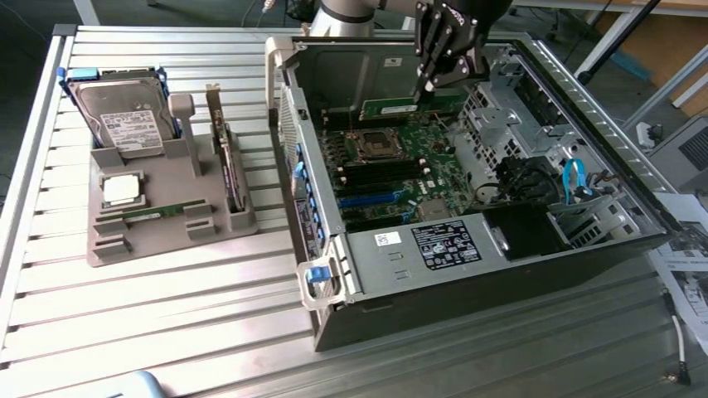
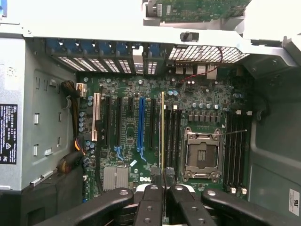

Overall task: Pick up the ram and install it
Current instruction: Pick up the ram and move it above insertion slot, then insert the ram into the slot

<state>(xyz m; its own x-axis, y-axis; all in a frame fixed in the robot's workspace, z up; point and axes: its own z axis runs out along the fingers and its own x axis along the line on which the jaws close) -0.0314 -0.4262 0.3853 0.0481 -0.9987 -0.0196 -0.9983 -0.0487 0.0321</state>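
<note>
One ram point(image 1: 412, 106) stick hangs edge-down in the gripper point(image 1: 429, 85), whose fingers pinch narrowly on its upper edge. It is over the motherboard point(image 1: 443, 162), toward the far edge of the open case point(image 1: 376, 249). From the wrist, the ram point(image 2: 162, 127) runs parallel to the memory slots point(image 2: 174, 136) beside the processor socket point(image 2: 202, 155). This alignment would suit seating it lengthwise.

An open computer case point(image 1: 387, 259) stands mid-way along the bench point(image 1: 166, 332). Near its edge at the exterior view's left, a grey tray point(image 1: 166, 240) carries a hard drive point(image 1: 128, 116).
</note>
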